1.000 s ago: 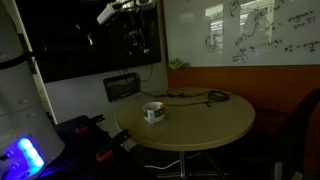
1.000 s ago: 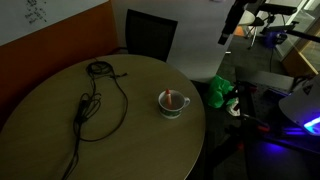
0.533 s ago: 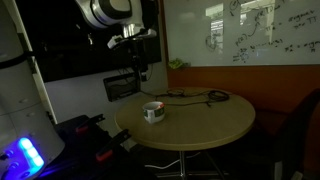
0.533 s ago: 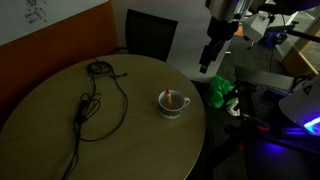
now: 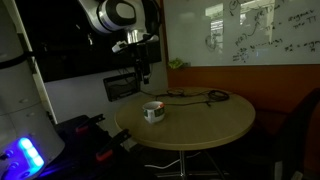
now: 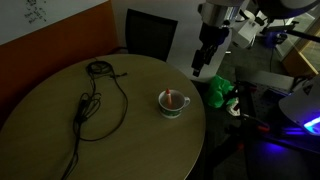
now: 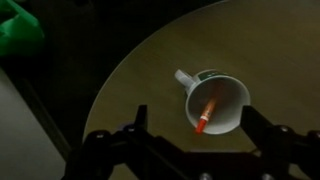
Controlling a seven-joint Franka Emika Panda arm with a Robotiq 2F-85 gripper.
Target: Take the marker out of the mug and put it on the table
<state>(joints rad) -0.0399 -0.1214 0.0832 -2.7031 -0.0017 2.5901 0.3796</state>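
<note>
We are observing the fingers (image 6: 199, 67) hanging in the air above the right edge of the surface (image 6: 55, 130), up and to the right of the mug (image 6: 174, 103), and touching nothing. In the wrist view the two fingers are standing wide apart along the bottom of the frame, with nothing between them.

We are locating the mug right of centre in the wrist view (image 7: 216, 100). It is standing upright on the surface (image 7: 150, 70), with its handle pointing to the upper left of that frame. The marker (image 7: 205, 115) is lying inside the mug and leaning against its inner wall. It is showing reddish orange against the light interior.

In an exterior view, the mug (image 5: 153, 111) is sitting near the left edge of the surface (image 5: 205, 125), below the fingers (image 5: 143, 68).

We are also noting a black cable (image 6: 92, 100) lying looped on the surface, well apart from the mug toward the left of the frame. A green object (image 6: 222, 92) is lying beyond the right edge.
</note>
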